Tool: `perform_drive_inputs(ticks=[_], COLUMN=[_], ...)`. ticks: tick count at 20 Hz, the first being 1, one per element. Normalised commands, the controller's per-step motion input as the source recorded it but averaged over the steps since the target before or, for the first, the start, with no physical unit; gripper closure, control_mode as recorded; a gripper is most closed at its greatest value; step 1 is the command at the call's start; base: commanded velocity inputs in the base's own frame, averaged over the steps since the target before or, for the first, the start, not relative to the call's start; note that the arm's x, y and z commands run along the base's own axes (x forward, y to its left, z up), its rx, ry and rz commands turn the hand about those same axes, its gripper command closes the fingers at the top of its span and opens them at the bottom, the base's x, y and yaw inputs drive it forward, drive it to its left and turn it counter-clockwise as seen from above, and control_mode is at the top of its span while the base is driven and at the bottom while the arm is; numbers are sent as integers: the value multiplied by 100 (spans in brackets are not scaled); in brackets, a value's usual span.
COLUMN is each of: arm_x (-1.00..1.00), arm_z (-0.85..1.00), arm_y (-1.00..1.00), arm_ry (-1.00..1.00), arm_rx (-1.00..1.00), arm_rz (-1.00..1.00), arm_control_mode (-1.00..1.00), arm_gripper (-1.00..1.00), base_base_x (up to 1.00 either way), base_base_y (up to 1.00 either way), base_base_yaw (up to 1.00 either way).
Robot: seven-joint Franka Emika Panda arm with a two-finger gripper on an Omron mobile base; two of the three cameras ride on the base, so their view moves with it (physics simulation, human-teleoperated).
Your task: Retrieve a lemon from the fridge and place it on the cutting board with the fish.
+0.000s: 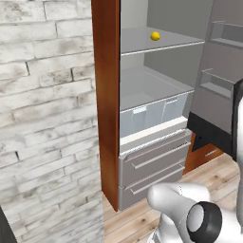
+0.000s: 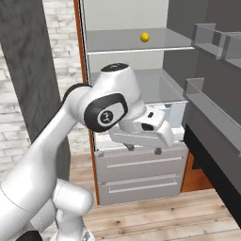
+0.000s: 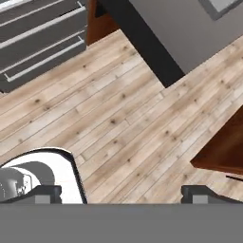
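The fridge [image 1: 153,162] stands open, its pale grey shelves on show. The lemon [image 1: 155,36], small and yellow, rests on the upper shelf, and the right base view also catches the lemon [image 2: 145,37] there. My gripper [image 2: 143,149] hangs in front of the fridge [image 2: 137,175] at the height of its top drawer. It points down at the floor, well below the lemon, with its jaws open and nothing between them. In the hand view the fingertips [image 3: 45,192] frame bare wooden floor, with the fridge drawers [image 3: 40,40] at the upper left. The cutting board and the fish are out of view.
The fridge door [image 2: 214,113] is swung open at the right, its shelves jutting toward the arm. A red-brown cabinet panel [image 1: 106,95] and a white brick wall [image 1: 47,118] border the fridge on the left. Wooden floor [image 3: 142,123] lies below.
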Motion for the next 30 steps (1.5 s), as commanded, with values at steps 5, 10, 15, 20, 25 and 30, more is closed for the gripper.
perform_drive_inputs(ticks=[5, 10, 15, 20, 25, 30], arm_x=[-2, -16, -11, 0, -4, -8], arm_z=[-29, -44, 3, 0, 0, 0], arm_y=[84, 99, 96, 82, 63, 23], arm_ry=[20, 15, 2, 5, 2, -2], arm_rx=[53, 38, 2, -21, -10, 0], arm_rz=[-27, -18, 0, 5, 8, 12], arm_control_mode=[-100, -100, -100, -100, -100, -100], arm_gripper=[-100, -100, -100, -100, -100, -100], base_base_x=[0, 0, 0, 0, 0, 0], base_base_y=[0, 0, 0, 0, 0, 0], base_base_yaw=[0, 0, 0, 0, 0, 0])
